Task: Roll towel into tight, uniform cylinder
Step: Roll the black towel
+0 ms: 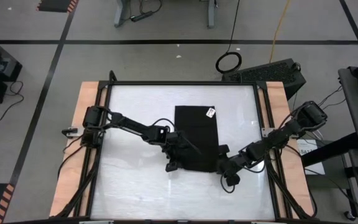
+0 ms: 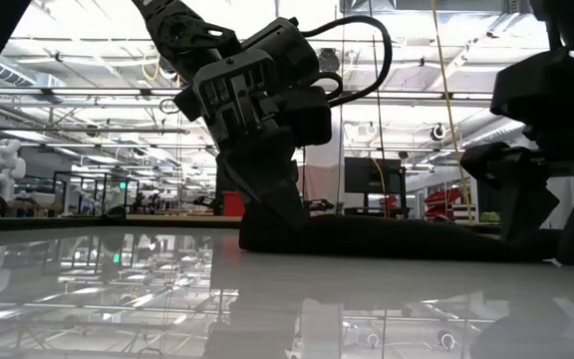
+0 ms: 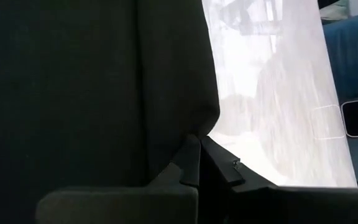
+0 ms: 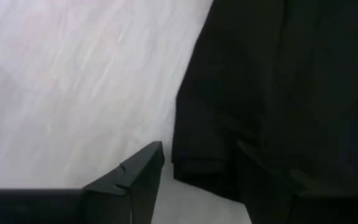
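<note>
we are pinching the near left corner of the towel, lying flat mid-desk, in our closed left gripper while our right gripper is gaping, apparently empty, at the near right corner, so next both need matched grips to begin rolling.

The towel lies mid-bench, flanked at its near corners by the left claw and right claw, leaving open white surface to its left, right and near side.
</note>
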